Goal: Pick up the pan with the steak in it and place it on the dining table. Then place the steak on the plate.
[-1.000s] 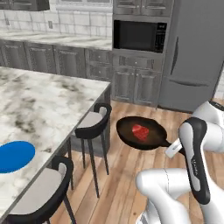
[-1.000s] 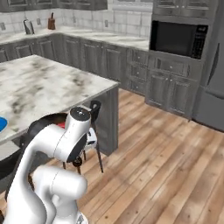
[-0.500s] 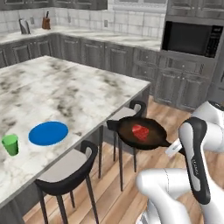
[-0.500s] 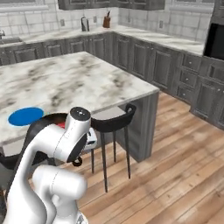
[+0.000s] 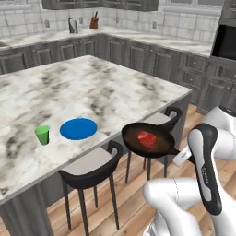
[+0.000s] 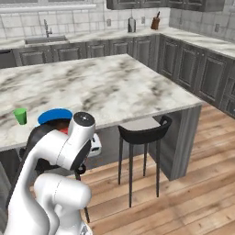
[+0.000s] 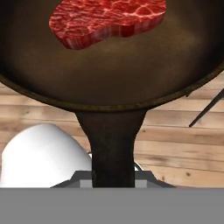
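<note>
Largest first: dining table, a broad marble surface stretching left and forward of the arm, stools tucked along its near edge.

On that surface, toward the near edge: blue plate, flat and bare, with a small green cup just beside it on the left.

Off the surface, held in the air over a stool and wooden floor: pan, level, rim near the marble edge but not over it. Handle running back and to the right from the bowl, straight into the pincer; in the hand view, handle reaching down the middle to the bottom edge, bowl spreading above.

Pincer clenched on that handle, judging from the carried pan and the handle vanishing between the tips.

Steak lying flat near the pan's middle, on the far side of the bowl from the pincer.

Deciding relation for the set-down: open marble lies left and beyond the pan, plate further left still. Needs a carry leftward and forward, with landing room left beside the plate.
</note>
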{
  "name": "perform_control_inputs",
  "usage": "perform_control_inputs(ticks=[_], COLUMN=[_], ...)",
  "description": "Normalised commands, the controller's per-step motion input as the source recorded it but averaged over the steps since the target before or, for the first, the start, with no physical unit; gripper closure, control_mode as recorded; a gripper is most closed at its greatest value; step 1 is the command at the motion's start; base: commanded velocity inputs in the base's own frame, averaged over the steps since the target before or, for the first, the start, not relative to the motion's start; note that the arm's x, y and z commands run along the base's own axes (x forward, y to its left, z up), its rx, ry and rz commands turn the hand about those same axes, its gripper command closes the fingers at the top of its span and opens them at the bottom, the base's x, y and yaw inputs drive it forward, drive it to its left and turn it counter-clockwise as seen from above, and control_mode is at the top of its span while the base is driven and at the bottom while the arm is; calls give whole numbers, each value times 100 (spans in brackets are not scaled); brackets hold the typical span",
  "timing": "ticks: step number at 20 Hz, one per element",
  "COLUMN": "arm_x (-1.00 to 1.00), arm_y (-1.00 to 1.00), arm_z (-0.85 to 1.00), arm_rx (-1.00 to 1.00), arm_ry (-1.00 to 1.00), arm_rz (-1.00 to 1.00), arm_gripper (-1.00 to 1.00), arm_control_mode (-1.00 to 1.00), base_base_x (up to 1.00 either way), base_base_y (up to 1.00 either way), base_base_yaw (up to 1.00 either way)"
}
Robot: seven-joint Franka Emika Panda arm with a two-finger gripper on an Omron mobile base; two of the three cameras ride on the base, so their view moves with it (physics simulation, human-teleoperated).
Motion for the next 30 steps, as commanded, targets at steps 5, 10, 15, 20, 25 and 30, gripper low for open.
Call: perform_control_inputs(ticks=[5, 10, 15, 20, 25, 30], arm_x=[0, 0, 0, 0, 0, 49], arm_y=[0, 0, 0, 0, 0, 18], arm_z=[0, 0, 0, 0, 0, -16], arm_rx=[0, 0, 0, 0, 0, -1], arm_ry=[0, 0, 0, 0, 0, -1], arm_rz=[0, 0, 0, 0, 0, 5], arm_gripper=[100, 100, 100, 100, 100, 100], arm_control_mode=[100, 100, 100, 100, 100, -100], base_base_x=[35, 45, 54, 82, 90, 34], base_base_y=[-35, -55, -49, 0, 33, 16], base_base_yaw=[12, 17, 18, 11, 7, 2])
